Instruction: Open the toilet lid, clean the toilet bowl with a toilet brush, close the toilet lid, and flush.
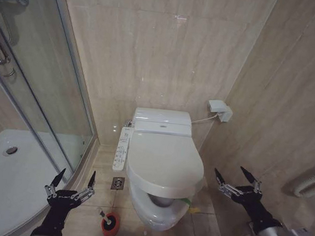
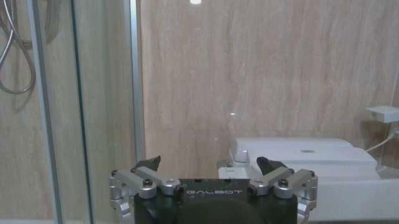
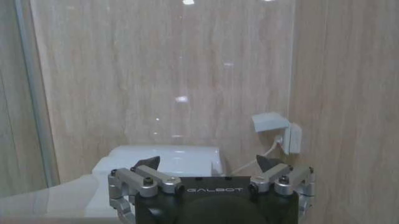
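The toilet bowl [image 1: 157, 210] stands in the middle of the small room, against the far wall. The toilet lid [image 1: 164, 164] is down and covers most of it. At the near end the lid sits a bit lifted, so a dark gap shows under it. A yellow-green band [image 1: 194, 201] hangs at the lid's near right edge.

The toilet brush [image 1: 107, 219] stands in its round red holder [image 1: 110, 225] on the floor, just left of the bowl and near the robot. A long white remote panel [image 1: 122, 148] sits along the left side of the toilet. A glass shower wall [image 1: 48, 96] and a white shower tray [image 1: 1, 175] are on the left.

The left gripper [image 1: 73, 185] hangs in the air on the near left, just left of the brush. Its fingers are spread wide apart and hold nothing.

The right gripper [image 1: 238, 179] hangs on the near right, beside the toilet. Its fingers are also spread wide and hold nothing.
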`<state>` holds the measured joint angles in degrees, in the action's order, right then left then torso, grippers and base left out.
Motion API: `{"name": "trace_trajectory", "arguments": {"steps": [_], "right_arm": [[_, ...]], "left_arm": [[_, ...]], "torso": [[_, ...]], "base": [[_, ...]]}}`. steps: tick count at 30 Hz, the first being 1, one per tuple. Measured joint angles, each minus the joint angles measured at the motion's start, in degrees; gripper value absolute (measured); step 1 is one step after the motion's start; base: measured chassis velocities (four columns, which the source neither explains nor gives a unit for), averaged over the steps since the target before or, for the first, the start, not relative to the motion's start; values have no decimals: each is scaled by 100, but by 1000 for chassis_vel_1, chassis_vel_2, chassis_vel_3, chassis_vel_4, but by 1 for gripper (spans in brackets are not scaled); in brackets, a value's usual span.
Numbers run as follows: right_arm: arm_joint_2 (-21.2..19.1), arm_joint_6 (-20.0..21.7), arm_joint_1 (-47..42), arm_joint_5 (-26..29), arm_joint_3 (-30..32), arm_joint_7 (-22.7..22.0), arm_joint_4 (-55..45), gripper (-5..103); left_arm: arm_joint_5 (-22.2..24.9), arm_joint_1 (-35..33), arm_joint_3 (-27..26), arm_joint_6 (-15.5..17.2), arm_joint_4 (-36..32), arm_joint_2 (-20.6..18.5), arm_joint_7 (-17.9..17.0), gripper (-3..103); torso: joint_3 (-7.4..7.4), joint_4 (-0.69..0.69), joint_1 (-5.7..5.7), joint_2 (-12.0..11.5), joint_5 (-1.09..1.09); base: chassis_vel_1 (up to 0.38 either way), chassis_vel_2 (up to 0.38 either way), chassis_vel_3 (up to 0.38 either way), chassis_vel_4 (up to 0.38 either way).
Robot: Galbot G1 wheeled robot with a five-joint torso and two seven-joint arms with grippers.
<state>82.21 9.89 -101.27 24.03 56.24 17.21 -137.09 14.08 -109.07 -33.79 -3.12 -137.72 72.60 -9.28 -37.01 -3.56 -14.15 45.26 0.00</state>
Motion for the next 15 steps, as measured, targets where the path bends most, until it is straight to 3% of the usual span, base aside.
{"name": "trace_trajectory", "arguments": {"steps": [4,10,15], "right_arm": [[141,-133,-104,-98,-161,-94,-18,100],[386,-433,-320,-442,-604,-963,-85,100],[415,-550,-472,-473,-678,-1142,-186,100]], "left_arm": [[0,0,0,0,0,0,0,100],[0,0,0,0,0,0,0,100],[0,0,0,0,0,0,0,100]], "torso": [[0,2,0,0,-1],[0,1,0,0,0],[0,1,0,0,-1]], "base": [[0,0,0,0],[0,0,0,0],[0,0,0,0]]}}
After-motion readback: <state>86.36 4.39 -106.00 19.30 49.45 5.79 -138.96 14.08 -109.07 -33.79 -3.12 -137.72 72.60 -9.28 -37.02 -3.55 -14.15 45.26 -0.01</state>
